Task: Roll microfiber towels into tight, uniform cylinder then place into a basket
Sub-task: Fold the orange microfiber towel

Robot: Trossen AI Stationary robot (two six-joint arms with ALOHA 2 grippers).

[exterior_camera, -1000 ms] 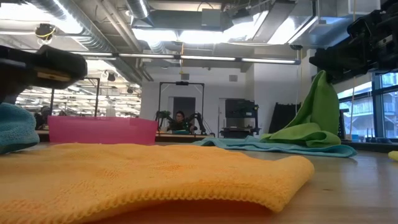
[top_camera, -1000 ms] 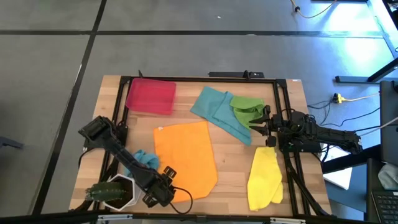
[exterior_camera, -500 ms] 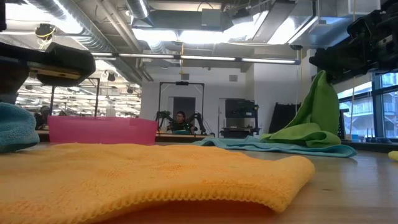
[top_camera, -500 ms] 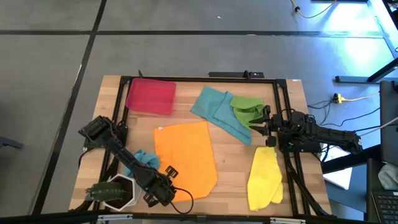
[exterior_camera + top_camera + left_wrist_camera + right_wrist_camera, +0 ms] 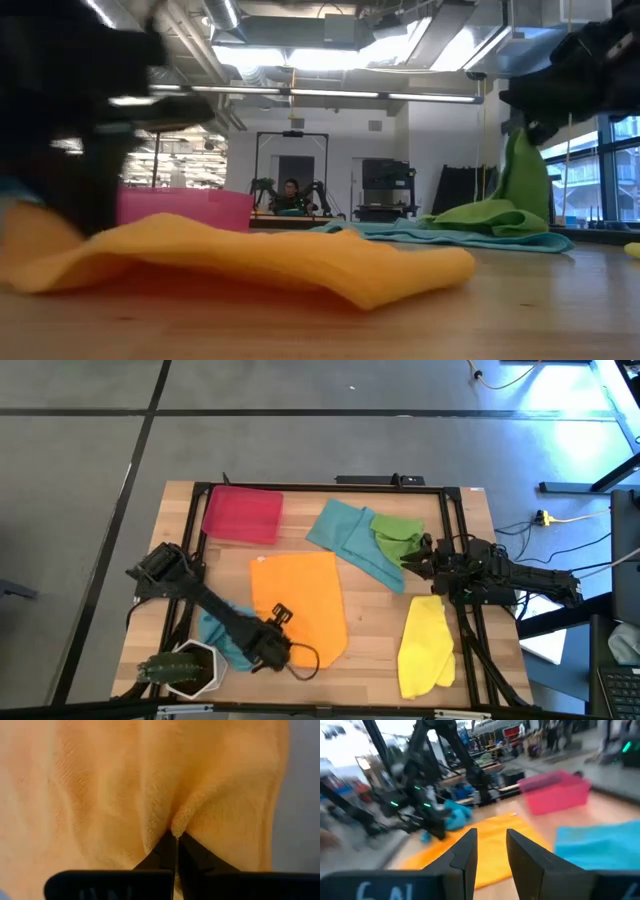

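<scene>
The orange towel (image 5: 298,616) lies mid-table, and its near edge, flat and slack 1 second ago, is now bunched and lifted. The left gripper (image 5: 281,618), which hovered with its fingers apart off that edge, has moved in over the cloth and pinched together on a fold of it. That looks like the opening grab of the first roll: no towel is rolled yet, and the basket (image 5: 242,514) at the far left corner holds nothing.

The right gripper (image 5: 420,556) hangs beside the green towel (image 5: 395,536), turned somewhat in place; its fingers stand a little apart with nothing visible between them in its wrist view.

The left wrist view alone shows the grip itself: both dark fingers meeting on a small peak of orange weave. The low view shows what the high view flattens, the cloth humped up off the wood. The high view places the teal towel (image 5: 214,632) under the left arm and the yellow towel (image 5: 425,645).
</scene>
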